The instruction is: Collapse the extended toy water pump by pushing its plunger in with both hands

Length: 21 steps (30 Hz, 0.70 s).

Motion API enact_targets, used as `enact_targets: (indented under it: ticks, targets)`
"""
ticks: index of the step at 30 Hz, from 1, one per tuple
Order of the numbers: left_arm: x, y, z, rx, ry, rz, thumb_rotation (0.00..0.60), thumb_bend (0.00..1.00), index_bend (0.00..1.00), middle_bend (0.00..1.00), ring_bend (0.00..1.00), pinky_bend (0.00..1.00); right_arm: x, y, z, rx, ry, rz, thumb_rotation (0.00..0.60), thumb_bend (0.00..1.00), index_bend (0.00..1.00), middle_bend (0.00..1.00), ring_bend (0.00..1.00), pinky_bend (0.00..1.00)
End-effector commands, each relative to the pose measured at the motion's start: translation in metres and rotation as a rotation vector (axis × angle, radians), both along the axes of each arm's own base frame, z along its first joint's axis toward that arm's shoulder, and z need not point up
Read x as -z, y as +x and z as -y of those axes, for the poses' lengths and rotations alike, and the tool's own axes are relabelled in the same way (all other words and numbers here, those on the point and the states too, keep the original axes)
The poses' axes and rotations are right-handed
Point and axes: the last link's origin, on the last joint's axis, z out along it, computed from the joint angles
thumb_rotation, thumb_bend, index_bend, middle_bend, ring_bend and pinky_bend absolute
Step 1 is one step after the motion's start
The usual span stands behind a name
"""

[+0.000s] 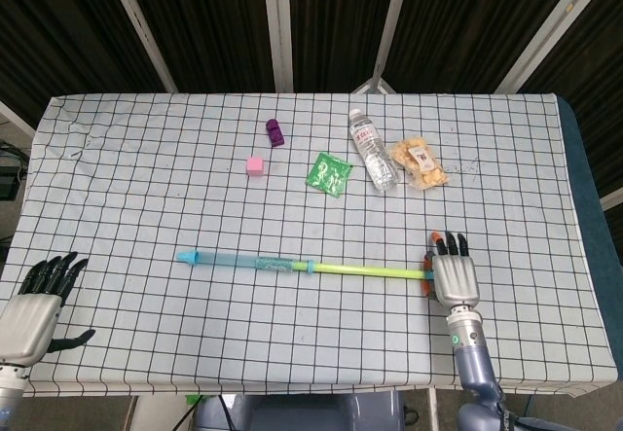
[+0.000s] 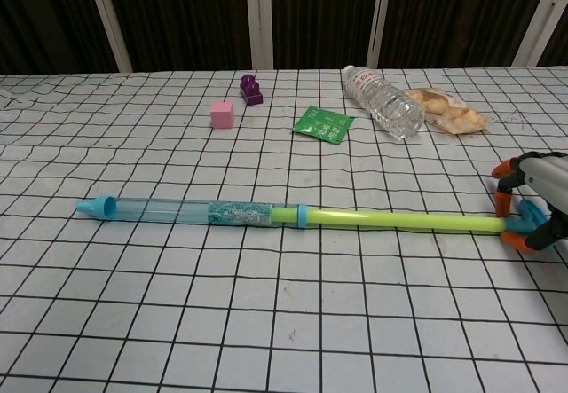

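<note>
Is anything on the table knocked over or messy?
The water bottle lies on its side beside the snack bag, not standing. The tablecloth is wrinkled at its far left corner. Nothing looks spilled or broken.

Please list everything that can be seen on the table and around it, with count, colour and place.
toy water pump: one, clear blue barrel with a yellow-green plunger rod pulled out, lying across the near middle of the table
handle: one, blue, at the rod's right end, under the right hand
water bottle: one, clear, lying at far centre-right
snack bag: one, clear with yellowish pieces, right of the bottle
green packet: one, left of the bottle
pink block: one, far centre
purple toy: one, behind the block
table: one, white grid cloth
left hand: near left corner, holding nothing
right hand: on the handle
</note>
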Motion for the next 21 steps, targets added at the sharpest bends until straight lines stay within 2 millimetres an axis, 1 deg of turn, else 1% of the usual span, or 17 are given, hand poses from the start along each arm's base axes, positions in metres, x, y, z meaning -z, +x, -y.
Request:
enact_targets:
  ticks: [1, 6, 8, 11, 12, 14, 17, 18, 21]
  targets:
    - [0.001, 0.001, -0.001, 0.002, -0.006, 0.001, 0.6, 0.05, 0.0, 0.0, 0.0, 0.0, -0.001, 0.002, -0.001, -0.009, 0.002, 0.006, 0.6, 0.47, 0.63, 0.18, 0.0, 0.0]
    - [0.006, 0.007, -0.005, 0.016, -0.032, -0.007, 0.6, 0.05, 0.0, 0.0, 0.0, 0.0, -0.003, 0.006, 0.0, -0.024, 0.007, 0.018, 0.6, 0.47, 0.63, 0.18, 0.0, 0.0]
    - [0.007, 0.012, -0.013, 0.023, -0.044, -0.013, 0.6, 0.05, 0.0, 0.0, 0.0, 0.0, -0.003, 0.007, 0.001, -0.031, 0.011, 0.018, 0.6, 0.47, 0.63, 0.18, 0.0, 0.0]
    - [0.009, 0.023, -0.031, 0.05, -0.057, -0.025, 0.6, 0.06, 0.0, 0.0, 0.0, 0.0, -0.004, 0.009, 0.002, -0.035, 0.015, 0.02, 0.6, 0.47, 0.63, 0.18, 0.0, 0.0]
    - [0.009, 0.025, -0.034, 0.053, -0.06, -0.028, 0.6, 0.07, 0.01, 0.0, 0.0, 0.0, -0.004, 0.009, 0.002, -0.035, 0.016, 0.02, 0.6, 0.47, 0.63, 0.18, 0.0, 0.0]
    - [0.013, 0.037, -0.052, 0.086, -0.082, -0.047, 0.6, 0.07, 0.02, 0.0, 0.0, 0.0, -0.005, 0.009, 0.003, -0.036, 0.018, 0.02, 0.6, 0.47, 0.63, 0.18, 0.0, 0.0]
    - [0.02, 0.053, -0.074, 0.108, -0.11, -0.062, 0.6, 0.09, 0.06, 0.0, 0.0, 0.0, -0.006, 0.009, 0.003, -0.036, 0.02, 0.02, 0.6, 0.47, 0.63, 0.18, 0.0, 0.0]
    - [0.023, 0.061, -0.084, 0.117, -0.118, -0.067, 0.6, 0.1, 0.09, 0.0, 0.0, 0.0, -0.007, 0.008, 0.004, -0.034, 0.02, 0.021, 0.6, 0.47, 0.64, 0.18, 0.0, 0.0]
    - [0.033, 0.079, -0.104, 0.132, -0.134, -0.075, 0.6, 0.12, 0.15, 0.0, 0.0, 0.0, -0.009, 0.008, 0.004, -0.032, 0.019, 0.019, 0.6, 0.47, 0.64, 0.18, 0.0, 0.0]
